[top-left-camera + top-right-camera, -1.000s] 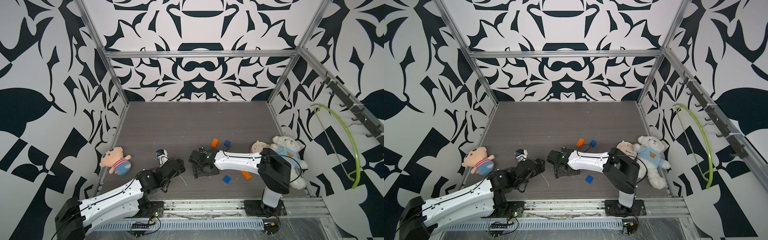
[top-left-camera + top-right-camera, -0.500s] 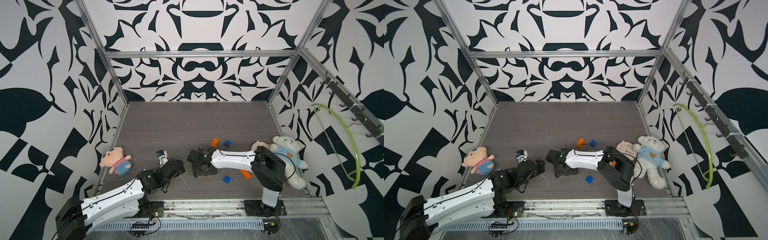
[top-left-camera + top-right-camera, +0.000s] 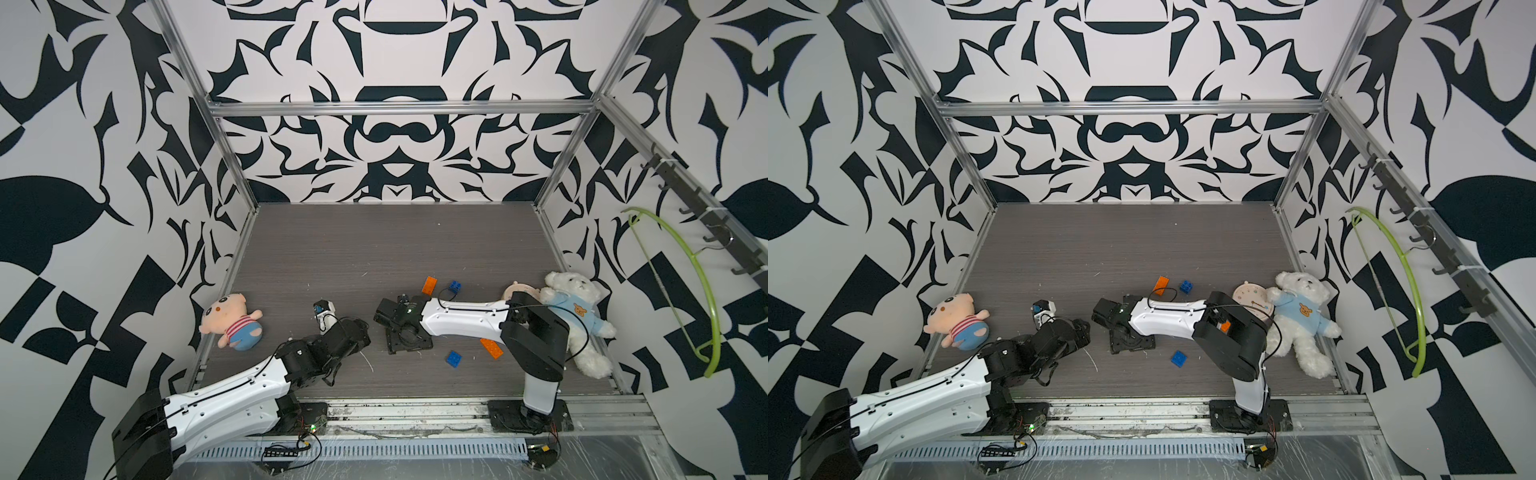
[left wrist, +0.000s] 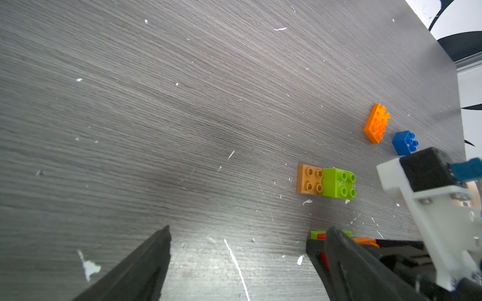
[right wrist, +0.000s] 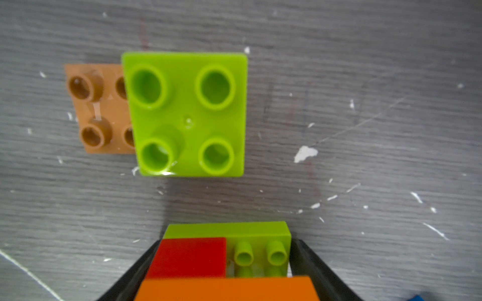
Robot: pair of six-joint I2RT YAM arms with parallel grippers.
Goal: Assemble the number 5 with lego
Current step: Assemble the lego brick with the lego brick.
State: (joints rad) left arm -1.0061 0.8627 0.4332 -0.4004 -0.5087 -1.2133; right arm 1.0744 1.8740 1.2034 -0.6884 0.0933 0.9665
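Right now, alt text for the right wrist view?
Fingers of the right gripper flank a lego cluster of lime green, red and orange bricks; whether they grip it is unclear. Beyond, a lime green square brick overlaps a tan plate on the grey table.

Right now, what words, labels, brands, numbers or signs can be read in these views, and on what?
No text is legible anywhere.
Pale round disc beside the white plush bear: marks too small to read.
Lime green square brick: faint embossing, too blurred.
Bear's light blue shirt: a bear-face picture, no words.
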